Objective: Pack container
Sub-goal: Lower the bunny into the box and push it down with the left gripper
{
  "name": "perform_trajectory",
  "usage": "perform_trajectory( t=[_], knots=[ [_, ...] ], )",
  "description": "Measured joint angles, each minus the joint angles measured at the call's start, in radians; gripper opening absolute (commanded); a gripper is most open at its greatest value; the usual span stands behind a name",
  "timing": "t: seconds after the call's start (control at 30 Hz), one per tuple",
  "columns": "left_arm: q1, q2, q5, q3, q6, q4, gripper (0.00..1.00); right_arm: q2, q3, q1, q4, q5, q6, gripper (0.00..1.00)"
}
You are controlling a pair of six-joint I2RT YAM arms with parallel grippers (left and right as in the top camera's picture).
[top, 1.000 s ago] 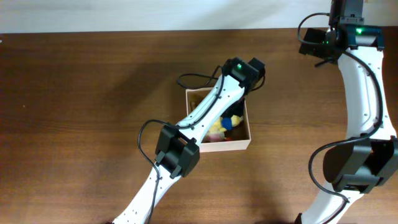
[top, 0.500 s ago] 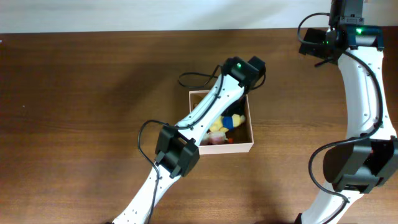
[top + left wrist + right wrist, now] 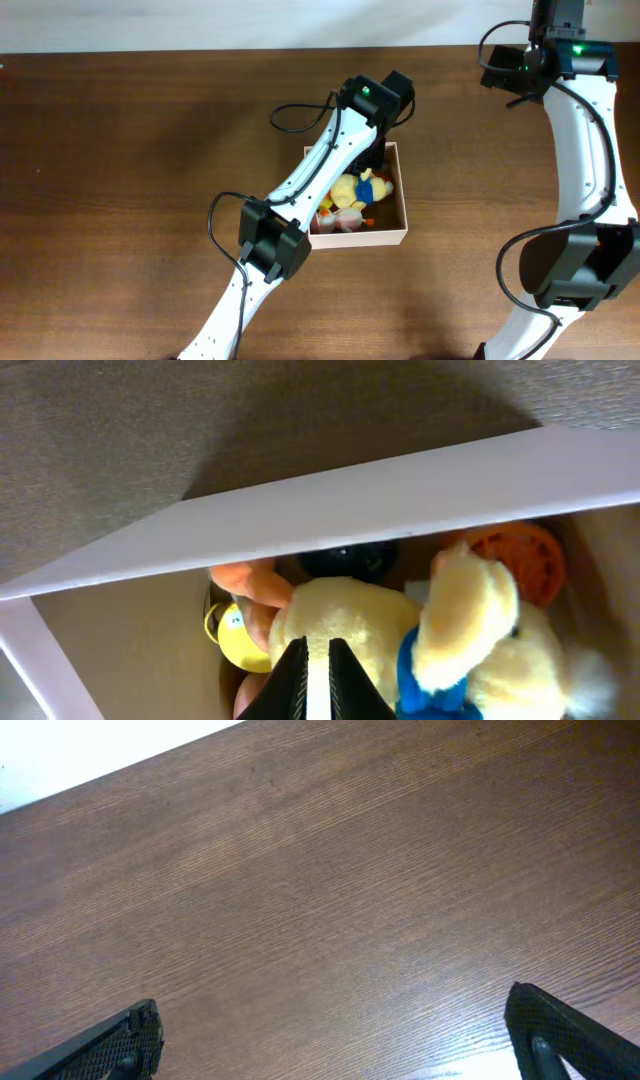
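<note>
overhead: container [image 3: 403, 196] sits mid-table, a bit right of centre, on the dark wood table [image 3: 120, 150]. Square, shallow, thin white walls, tan inside. Toys piled in it: yellow plush [image 3: 347, 188], something blue [image 3: 381, 187], a pinkish piece [image 3: 340, 222] by the near wall. Left arm [image 3: 330, 165] lies across the box's left half, wrist over the far wall. Right arm [image 3: 592, 150] is well apart at the far right edge

left wrist: left gripper [image 3: 318, 672] has fingers pressed together, nothing visibly pinched, tips just over the plush. Container's white wall runs across frame with tan floor below it. Orange disc [image 3: 520, 555] at right, small yellow round toy [image 3: 232, 632] at left, black object [image 3: 350, 560] tucked under the wall, can't identify it

right wrist: right gripper [image 3: 345, 1040] has fingers spread wide over bare wood, holding nothing

handling, my read: box is likely light cardboard, walls will flex if squeezed, and it probably slides easily on the wood. Best hold looks like a pinch over the rim near a corner, where it's stiffest. Contents look soft and loose, so keep it level
</note>
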Motion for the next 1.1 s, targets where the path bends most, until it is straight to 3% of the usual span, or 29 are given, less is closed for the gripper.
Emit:
perform_trajectory(
  t=[0.23,0.27,0.3,1.1],
  knots=[
    [0.000,-0.001,0.000,0.000,0.003,0.000,0.28,0.000,0.000,0.000,0.000,0.000,0.000,0.99],
    [0.000,-0.001,0.000,0.000,0.003,0.000,0.38,0.000,0.000,0.000,0.000,0.000,0.000,0.99],
    [0.000,-0.001,0.000,0.000,0.004,0.000,0.40,0.000,0.000,0.000,0.000,0.000,0.000,0.99],
    [-0.060,-0.002,0.052,0.000,0.080,0.148,0.39,0.000,0.000,0.000,0.000,0.000,-0.001,0.99]
  ],
)
